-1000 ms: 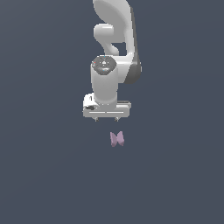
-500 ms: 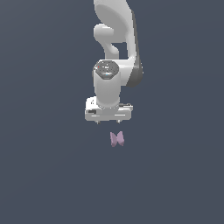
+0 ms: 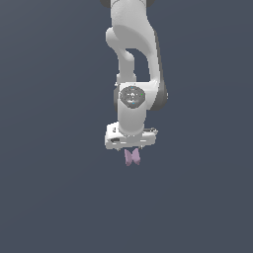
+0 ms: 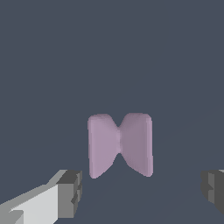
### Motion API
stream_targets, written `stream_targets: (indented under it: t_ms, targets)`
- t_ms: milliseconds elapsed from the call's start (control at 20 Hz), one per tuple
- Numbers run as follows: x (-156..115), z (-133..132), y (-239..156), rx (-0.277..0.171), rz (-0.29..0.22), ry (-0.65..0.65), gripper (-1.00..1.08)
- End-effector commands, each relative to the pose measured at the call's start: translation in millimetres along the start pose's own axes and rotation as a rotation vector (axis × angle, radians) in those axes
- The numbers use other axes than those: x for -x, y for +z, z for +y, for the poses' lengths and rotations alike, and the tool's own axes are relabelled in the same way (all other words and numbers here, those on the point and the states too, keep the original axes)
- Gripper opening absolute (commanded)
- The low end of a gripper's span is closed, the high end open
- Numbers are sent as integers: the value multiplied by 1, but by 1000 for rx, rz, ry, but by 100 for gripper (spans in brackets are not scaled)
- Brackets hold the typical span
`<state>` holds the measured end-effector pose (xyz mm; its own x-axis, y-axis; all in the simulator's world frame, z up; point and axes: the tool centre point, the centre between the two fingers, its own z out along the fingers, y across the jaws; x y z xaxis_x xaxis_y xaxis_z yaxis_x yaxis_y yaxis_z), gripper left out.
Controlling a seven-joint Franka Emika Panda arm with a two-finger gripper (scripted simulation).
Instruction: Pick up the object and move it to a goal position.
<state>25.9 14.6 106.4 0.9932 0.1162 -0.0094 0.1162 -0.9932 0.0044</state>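
Approach stage only, nothing grasped yet. Object (image 3: 132,157) lay on the dark table (image 3: 54,197), just below the white gripper (image 3: 131,147) in the exterior view, its upper edge just clear of the gripper body. Wrist view: object (image 4: 120,144) seen whole, two flared lobes joined at a narrow waist, sitting between the two dark fingertips (image 4: 70,192) with clear gaps either side. Gripper (image 4: 142,190) spread apart, wider than the object, touching nothing. Not lifted, not moved. No goal marker visible in either view, so goal position could not be placed.

Left to do, by judgement: finish the descent, close on the lobes or waist, lift, carry to goal.

Against the earlier frames: arm lowered and shifted slightly toward the exterior view's right, now directly over the object. Gap between gripper and object, plain a second ago, nearly closed up in the exterior view. Object itself in the same spot on the table, same orientation, untouched.
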Motion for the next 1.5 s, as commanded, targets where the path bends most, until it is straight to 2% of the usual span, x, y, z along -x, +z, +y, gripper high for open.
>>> stream_targets:
  t_ms: [0, 500, 950, 1200, 1250, 1450]
  targets:
    - [-6, -6, 8, -2, 5, -15, 100]
    - [-10, -11, 18, -4, 8, -27, 100]
    - [-10, -11, 59, -4, 9, -28, 100]
    - [-12, -12, 65, -4, 10, -29, 100]
    - [-12, -12, 65, -4, 10, -29, -100]
    - [-12, -12, 65, -4, 10, -29, -100]
